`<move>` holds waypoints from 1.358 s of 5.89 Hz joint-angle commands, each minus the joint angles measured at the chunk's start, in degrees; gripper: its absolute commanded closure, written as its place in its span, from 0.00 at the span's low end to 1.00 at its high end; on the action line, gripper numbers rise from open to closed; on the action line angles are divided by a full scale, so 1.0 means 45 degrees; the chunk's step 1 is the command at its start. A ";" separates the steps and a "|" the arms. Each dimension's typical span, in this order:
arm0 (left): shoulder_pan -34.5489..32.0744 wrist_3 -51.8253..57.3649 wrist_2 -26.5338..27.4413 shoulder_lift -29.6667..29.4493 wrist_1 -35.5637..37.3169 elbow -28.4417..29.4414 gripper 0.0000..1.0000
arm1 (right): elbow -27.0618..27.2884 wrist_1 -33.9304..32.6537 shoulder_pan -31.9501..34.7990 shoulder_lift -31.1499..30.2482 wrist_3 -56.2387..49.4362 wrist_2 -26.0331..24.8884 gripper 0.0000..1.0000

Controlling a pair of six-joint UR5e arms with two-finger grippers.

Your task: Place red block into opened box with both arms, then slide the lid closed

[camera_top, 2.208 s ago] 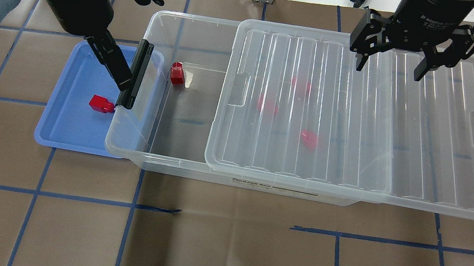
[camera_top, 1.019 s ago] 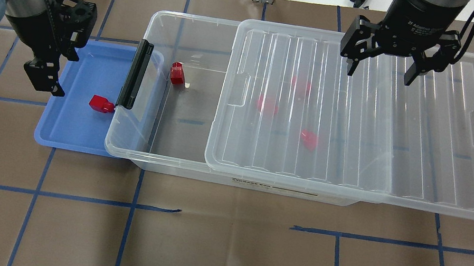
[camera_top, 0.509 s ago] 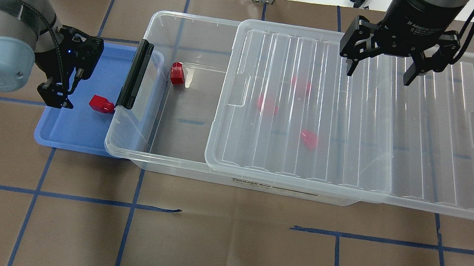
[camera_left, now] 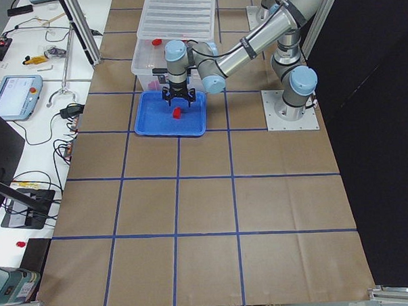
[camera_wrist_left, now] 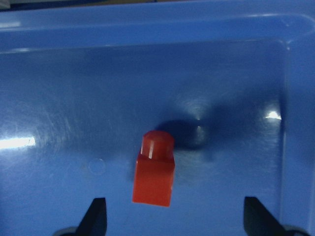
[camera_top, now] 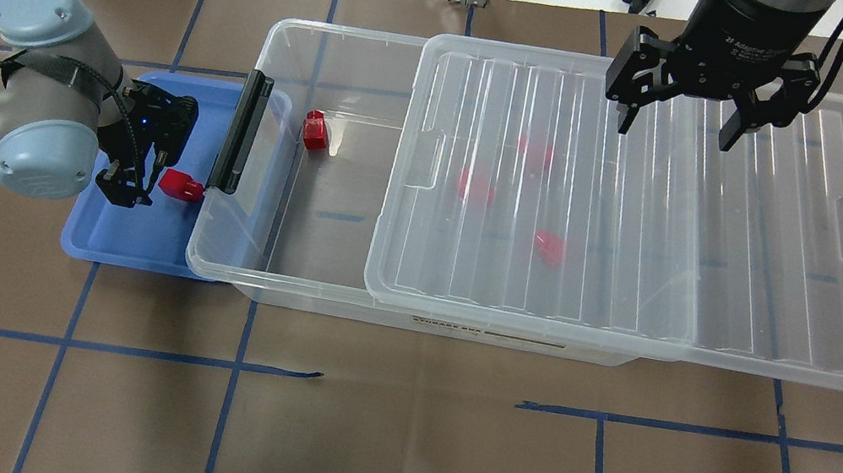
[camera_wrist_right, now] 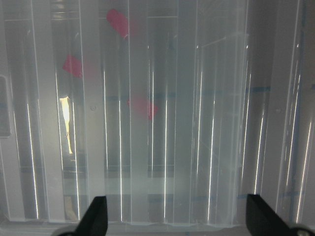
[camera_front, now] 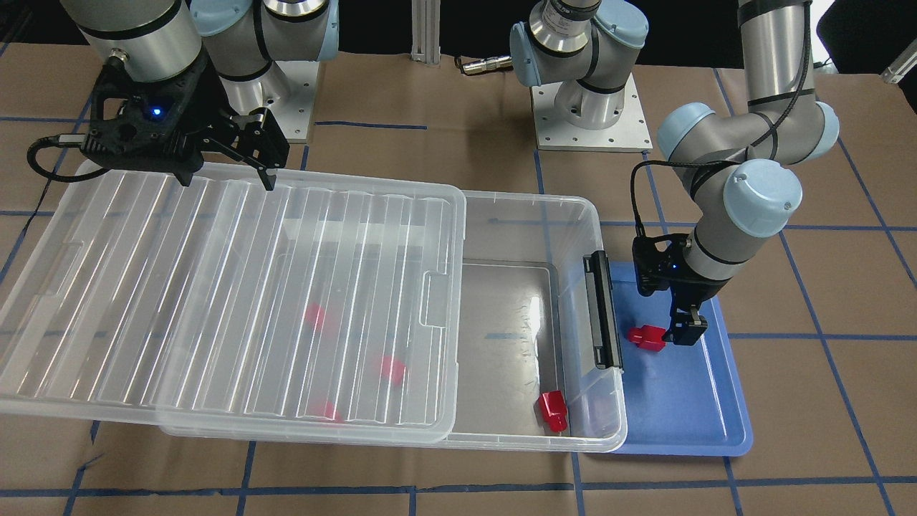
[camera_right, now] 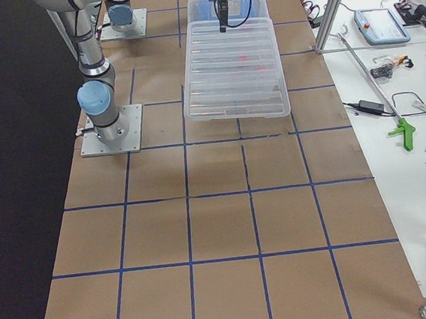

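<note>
A: In the blue tray (camera_top: pixel 121 238), what lay there?
B: The red block (camera_top: pixel 180 184), on its side, near the box (camera_top: pixel 284 34) and its black clip bar (camera_top: pixel 238 130). No finger was on it.
A: And the left gripper (camera_wrist_left: pixel 175 219)?
B: It hung just over the block, fingers spread wide, gripping nothing.
A: The box itself?
B: Its tray end was uncovered, with another block (camera_top: pixel 314 131) inside. The lid (camera_top: pixel 642 248) covered the rest and overhung the far end, and three more blocks (camera_top: pixel 474 185) showed blurred beneath it.
A: The right gripper (camera_top: pixel 677 129)?
B: It was above the lid's back edge, fingers apart, empty.
</note>
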 commanded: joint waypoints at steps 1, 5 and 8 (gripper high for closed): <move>-0.0029 0.0029 -0.0084 -0.0785 0.0916 -0.0065 0.05 | 0.0000 -0.0035 -0.0026 0.0000 0.0001 -0.0055 0.00; -0.0010 0.0087 -0.0416 -0.1019 0.0937 -0.0065 0.67 | 0.0019 0.0042 -0.0065 -0.0059 0.0040 -0.0036 0.00; -0.0184 0.0107 -0.0299 -0.0518 0.0316 0.0149 0.81 | 0.0019 0.0062 -0.0065 -0.0020 0.0040 -0.0056 0.00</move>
